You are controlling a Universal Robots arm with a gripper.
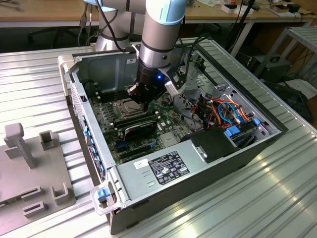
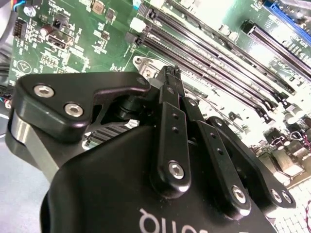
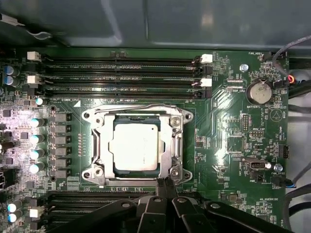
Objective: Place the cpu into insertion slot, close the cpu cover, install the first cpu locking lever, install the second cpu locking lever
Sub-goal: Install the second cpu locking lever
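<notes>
So the cpu (image 3: 134, 146) is already sitting in the insertion slot (image 3: 99, 145), silver lid up, and the cpu cover (image 3: 176, 138) looks folded down flat around it, with the chip showing through the frame's middle opening. In the first wrist view the socket sits dead centre with the memory slots (image 3: 121, 77) off at 12 o'clock and a second bank at 6 o'clock.

The gripper (image 3: 165, 187) has its two black fingertips pressed together into one point, nothing between them as far as I can see, and that point sits right at the socket frame's 6 o'clock edge, by the corner screw. The second wrist view shows the same thing, tips (image 2: 168, 74) closed and down at the frame's metal corner.

Can't tell whether either locking lever is latched; the thin wires along the frame are too hard to read.

My worry: pinched tips that close to the frame could slip off a thin lever wire and skid onto the motherboard (image 3: 233, 141), scraping the small parts next to the socket
</notes>
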